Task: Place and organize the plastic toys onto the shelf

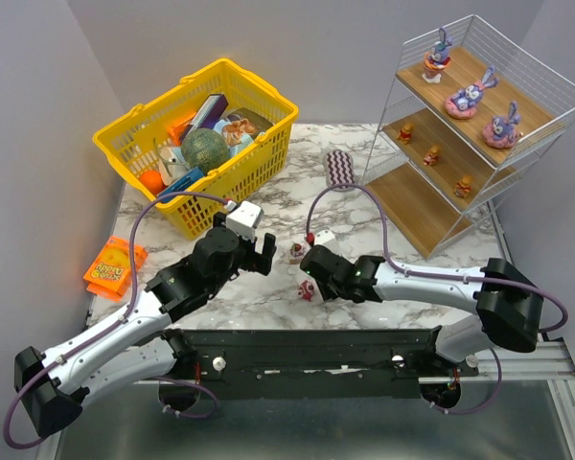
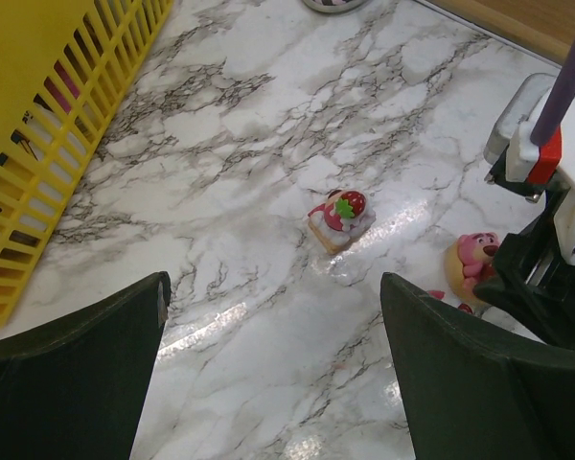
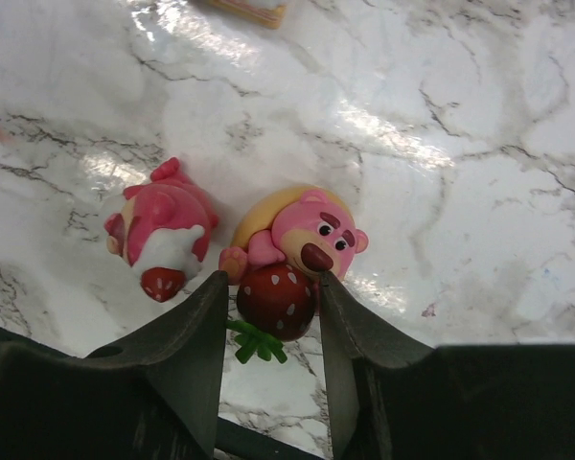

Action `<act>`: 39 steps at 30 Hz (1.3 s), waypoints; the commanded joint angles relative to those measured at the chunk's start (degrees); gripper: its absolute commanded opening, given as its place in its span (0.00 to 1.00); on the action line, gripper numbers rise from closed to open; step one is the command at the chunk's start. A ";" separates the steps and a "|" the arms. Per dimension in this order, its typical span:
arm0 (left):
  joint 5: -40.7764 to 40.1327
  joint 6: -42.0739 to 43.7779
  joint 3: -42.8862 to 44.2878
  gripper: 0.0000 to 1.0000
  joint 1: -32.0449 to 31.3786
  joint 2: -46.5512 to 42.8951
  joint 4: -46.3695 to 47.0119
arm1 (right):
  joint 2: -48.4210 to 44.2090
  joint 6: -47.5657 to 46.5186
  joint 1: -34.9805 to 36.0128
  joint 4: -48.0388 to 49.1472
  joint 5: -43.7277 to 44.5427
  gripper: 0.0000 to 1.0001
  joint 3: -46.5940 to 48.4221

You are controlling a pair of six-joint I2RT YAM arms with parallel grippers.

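Note:
My right gripper (image 3: 273, 280) is shut on the dark red strawberry of a pink bear toy (image 3: 311, 230), which lies on the marble table near the front middle (image 1: 307, 289). A second pink toy (image 3: 163, 230) lies on its side just left of it. A small strawberry cake toy (image 2: 340, 218) stands a little farther out. My left gripper (image 2: 273, 287) hovers open above the table to the left of the cake toy, holding nothing. The shelf (image 1: 417, 206) at the far right carries three purple bunnies (image 1: 465, 96) on its top board and three orange bears (image 1: 431, 153) on its middle board.
A yellow basket (image 1: 196, 144) full of items stands at the back left, close to my left arm. An orange packet (image 1: 113, 266) lies at the table's left edge. A purple zigzag pad (image 1: 338, 168) rests to the left of the shelf.

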 commanded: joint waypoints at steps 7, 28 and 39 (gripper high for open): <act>1.45 0.91 -1.97 0.99 0.48 0.28 4.60 | -0.23 8.13 -5.38 -15.58 16.02 0.20 5.83; 2.33 0.82 -3.47 0.99 1.62 0.01 6.10 | -8.04 -21.94 -34.83 5.33 18.31 0.03 -1.72; 2.51 0.82 -3.47 0.99 1.80 0.19 6.27 | -9.01 -23.43 -40.63 11.93 19.71 0.04 -7.88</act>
